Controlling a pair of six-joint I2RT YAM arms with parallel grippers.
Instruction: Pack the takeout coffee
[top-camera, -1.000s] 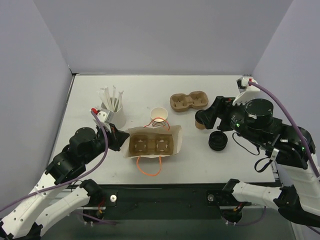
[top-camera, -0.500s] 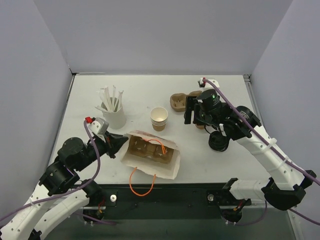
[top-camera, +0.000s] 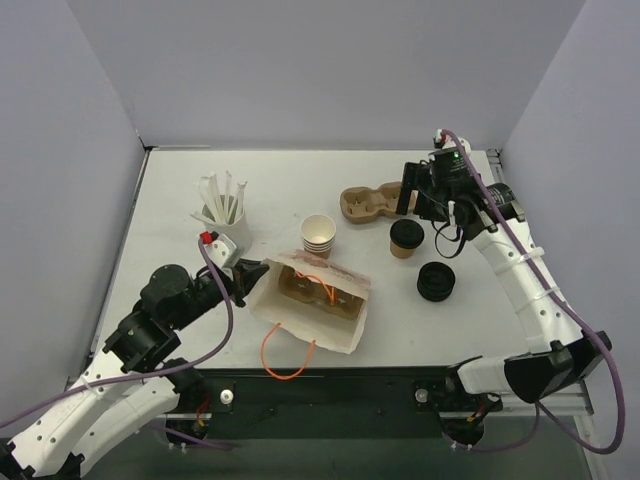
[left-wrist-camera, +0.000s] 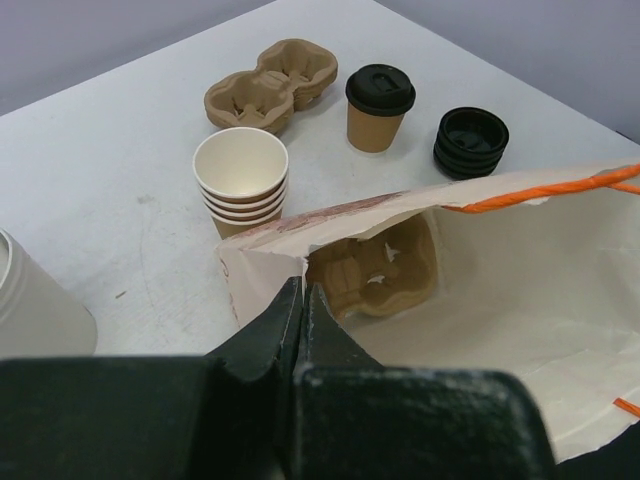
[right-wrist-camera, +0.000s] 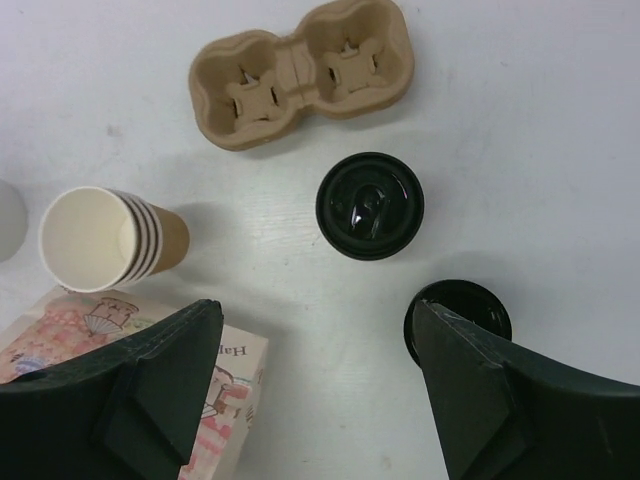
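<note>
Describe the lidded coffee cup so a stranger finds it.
On the right half of the white table, find the empty cardboard carrier. Beside it stands one tan cup, the only one wearing a black lid; the stacked cups are open, the stacked lids loose.

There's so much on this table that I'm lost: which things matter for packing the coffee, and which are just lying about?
For the job: lidded coffee cup; paper bag, pinched by the left gripper; cup tray inside it.
Lying about: stack of cups; stack of lids; empty tray; pot of straws.
</note>
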